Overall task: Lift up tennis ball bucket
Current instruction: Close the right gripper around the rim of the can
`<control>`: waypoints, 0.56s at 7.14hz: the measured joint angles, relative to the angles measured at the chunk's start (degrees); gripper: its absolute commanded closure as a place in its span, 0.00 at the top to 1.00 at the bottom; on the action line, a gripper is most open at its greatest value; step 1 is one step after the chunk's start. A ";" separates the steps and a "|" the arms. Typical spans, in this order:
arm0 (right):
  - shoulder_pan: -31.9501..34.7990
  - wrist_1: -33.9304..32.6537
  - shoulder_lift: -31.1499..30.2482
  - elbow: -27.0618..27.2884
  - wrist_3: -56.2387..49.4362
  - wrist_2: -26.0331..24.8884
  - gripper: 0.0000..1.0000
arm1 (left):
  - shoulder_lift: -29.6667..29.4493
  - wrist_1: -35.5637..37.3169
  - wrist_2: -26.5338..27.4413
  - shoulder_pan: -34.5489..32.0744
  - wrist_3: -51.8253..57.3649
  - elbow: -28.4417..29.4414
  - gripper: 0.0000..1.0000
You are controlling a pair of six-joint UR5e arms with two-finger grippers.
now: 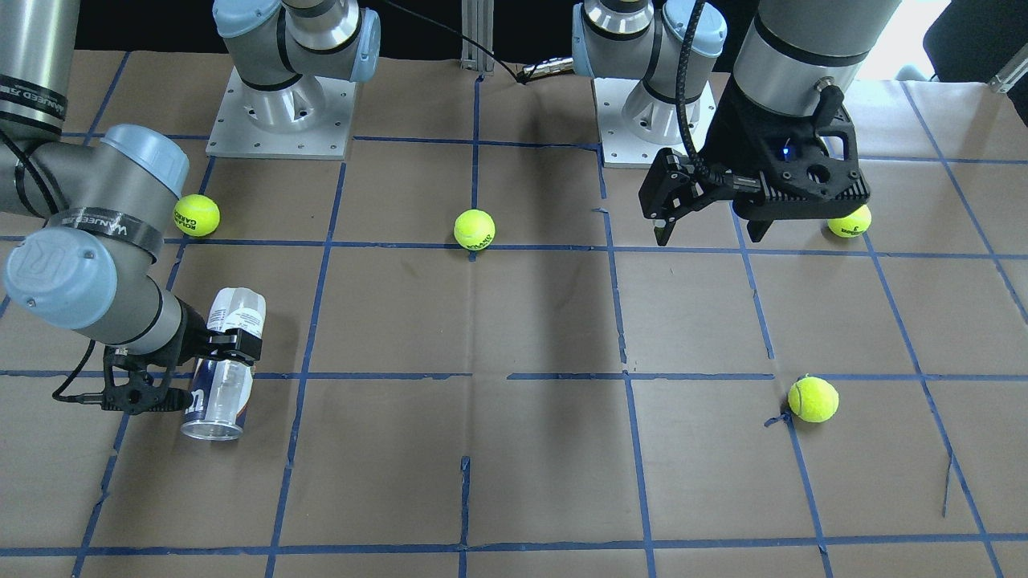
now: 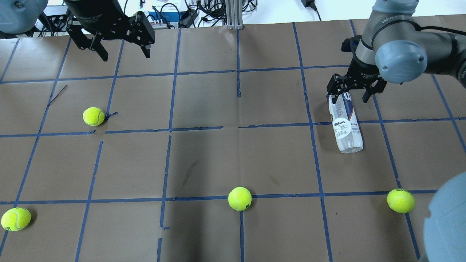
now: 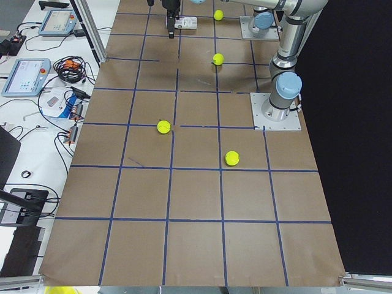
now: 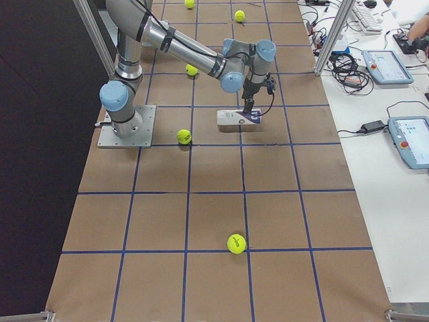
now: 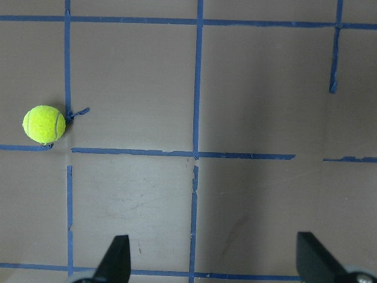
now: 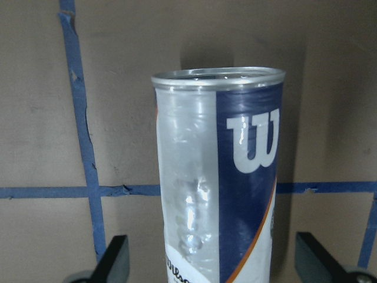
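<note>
The tennis ball bucket [image 2: 346, 125] is a clear can with a white and dark-blue Wilson label. It lies on its side on the brown table, its open metal rim pointing away from the robot. It also shows in the front view [image 1: 223, 377] and fills the right wrist view [image 6: 218, 177]. My right gripper [image 2: 350, 95] is open. It reaches down over the can's body with a finger [image 6: 115, 262] on each side, both clear of the can. My left gripper [image 2: 125, 54] is open and empty, high over the far left of the table.
Several yellow-green tennis balls lie loose: one far left [image 2: 93, 116], one near left [image 2: 16, 219], one near the middle [image 2: 240, 198], one near right [image 2: 400, 201]. Blue tape lines grid the table. The arm bases [image 1: 281, 112] stand at the robot's edge.
</note>
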 measured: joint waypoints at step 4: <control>-0.04 -2.92 3.90 1.77 -0.26 -0.11 0.75 | -0.08 -0.02 -0.02 -0.02 0.00 -0.07 1.00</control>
